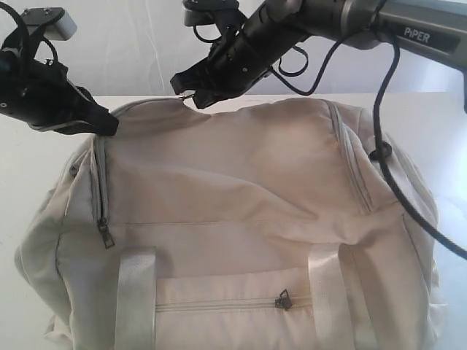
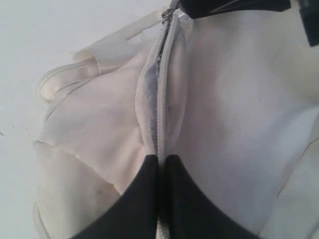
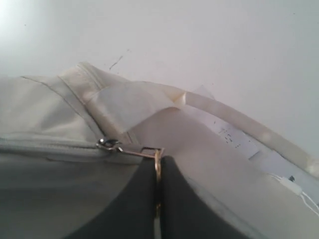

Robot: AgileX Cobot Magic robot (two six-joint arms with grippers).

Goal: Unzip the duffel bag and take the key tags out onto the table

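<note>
- Bag (image 1: pixel 241 175): beige duffel lying on its side across the middle and near part of the desk (image 1: pixel 22 160), and running past the near edge of the exterior view.
- Zip (image 2: pixel 160 99): grey main zip along the bag's far top edge. Its teeth are parted behind the slider in the left wrist view, so the bag is judged partly opened.
- Pull (image 3: pixel 149 150): small metal loop on the slider at the far edge of the bag, towards the desk's far side.
- Other pulls: side pull (image 1: pixel 106 235) at the bag's left end and pocket pull (image 1: pixel 283 300) on the near face. Both hang free.
- Tags: none visible in any view, presumably inside the bag. None lie on the bare desk.
- Progress: early. Both grips are in use for unzipping, which has begun. Left to do: run the zip further open, reach in, and place the tags on the desk.
- Left tool (image 1: pixel 108 125): pressed together, pinching a fold of the bag along the zip seam at the far-left corner. The arm enters from the desk's left side and slopes down to the bag.
- Right tool (image 1: pixel 191 93): pressed together, pinching the pull. The arm reaches in from the desk's far-right side, angled down and across the middle, with its cable draped over the bag's right end.
</note>
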